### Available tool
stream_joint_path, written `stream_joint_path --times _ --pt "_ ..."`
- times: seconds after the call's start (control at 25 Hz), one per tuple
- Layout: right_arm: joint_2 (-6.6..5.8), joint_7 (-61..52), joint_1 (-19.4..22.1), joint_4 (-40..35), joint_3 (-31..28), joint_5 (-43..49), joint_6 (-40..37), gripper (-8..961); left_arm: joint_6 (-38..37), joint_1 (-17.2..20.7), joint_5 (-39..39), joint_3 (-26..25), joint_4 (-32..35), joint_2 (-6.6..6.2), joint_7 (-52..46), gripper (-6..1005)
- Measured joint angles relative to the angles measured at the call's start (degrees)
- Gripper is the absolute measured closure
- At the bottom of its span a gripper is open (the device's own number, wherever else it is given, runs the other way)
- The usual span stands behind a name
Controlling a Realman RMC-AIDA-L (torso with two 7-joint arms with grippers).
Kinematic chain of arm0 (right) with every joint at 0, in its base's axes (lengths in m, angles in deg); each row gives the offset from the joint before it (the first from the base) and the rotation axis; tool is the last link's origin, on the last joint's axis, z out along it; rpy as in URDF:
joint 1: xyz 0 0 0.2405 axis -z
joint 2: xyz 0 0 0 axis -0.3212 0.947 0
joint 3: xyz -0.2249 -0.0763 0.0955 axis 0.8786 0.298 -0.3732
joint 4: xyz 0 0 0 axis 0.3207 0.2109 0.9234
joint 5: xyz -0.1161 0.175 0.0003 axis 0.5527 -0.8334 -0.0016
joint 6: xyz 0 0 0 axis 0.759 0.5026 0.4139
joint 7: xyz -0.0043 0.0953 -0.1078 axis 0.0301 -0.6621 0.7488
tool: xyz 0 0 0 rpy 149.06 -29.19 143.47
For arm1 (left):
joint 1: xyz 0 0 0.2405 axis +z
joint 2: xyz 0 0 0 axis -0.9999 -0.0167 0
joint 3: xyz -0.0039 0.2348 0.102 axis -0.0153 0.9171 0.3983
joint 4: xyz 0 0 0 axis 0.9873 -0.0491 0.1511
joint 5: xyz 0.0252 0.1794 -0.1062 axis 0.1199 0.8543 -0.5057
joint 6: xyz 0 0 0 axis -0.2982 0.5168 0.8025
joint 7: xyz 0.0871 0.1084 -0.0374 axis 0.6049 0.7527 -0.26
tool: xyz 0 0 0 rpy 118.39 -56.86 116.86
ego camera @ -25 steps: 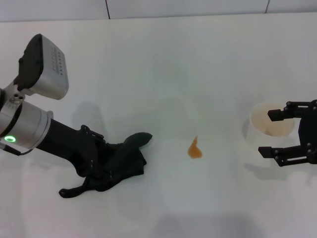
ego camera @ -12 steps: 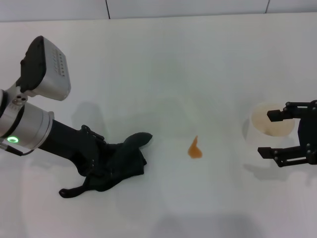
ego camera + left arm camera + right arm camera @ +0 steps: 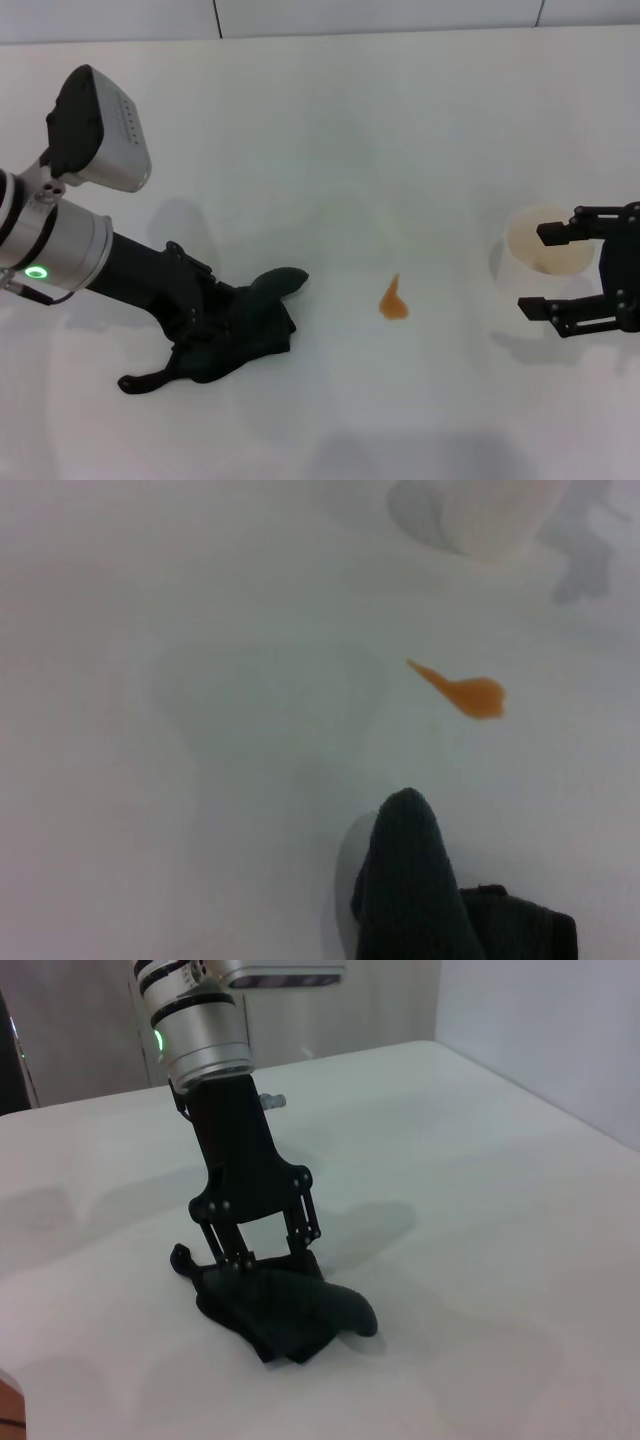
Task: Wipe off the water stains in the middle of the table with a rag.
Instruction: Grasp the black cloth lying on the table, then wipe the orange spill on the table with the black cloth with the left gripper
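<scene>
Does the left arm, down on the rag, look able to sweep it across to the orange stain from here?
Probably yes: only bare table lies between the rag under the left gripper and the stain.

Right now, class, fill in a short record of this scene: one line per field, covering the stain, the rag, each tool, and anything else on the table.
stain: small orange water stain, teardrop-shaped, mid-table, unwiped
rag: dark rag bunched on the table, to the robot's left of the stain, apart from it
left tool: left tool down on the rag, fingers closing on the cloth
right tool: right tool open, beside the cup on the robot's right
other item: translucent cup, upright, right of the stain
task status: wiping not yet begun
</scene>
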Motion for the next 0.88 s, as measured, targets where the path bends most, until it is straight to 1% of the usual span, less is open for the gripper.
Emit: stream_joint_path --times 0.28,0.6,0.8,0.88 --pt "0.00 -0.2 -0.1 -0.1 0.4 0.0 0.0 123 0.7 -0.2 -0.3 0.2 -0.2 0.11 -0.1 573" --pt "0.00 -0.2 -0.1 -0.3 0.3 0.0 0.0 123 0.8 -0.2 -1.3 2.1 -0.2 0.18 -0.4 671" --pt "0.00 -0.2 0.0 -0.5 0.3 0.0 -0.2 124 0.5 -0.8 -1.4 2.8 -1.5 0.18 -0.8 730" --pt "0.00 -0.2 0.0 -0.5 0.3 0.0 -0.3 124 0.1 -1.0 -1.4 2.9 -1.8 0.18 -0.9 770"
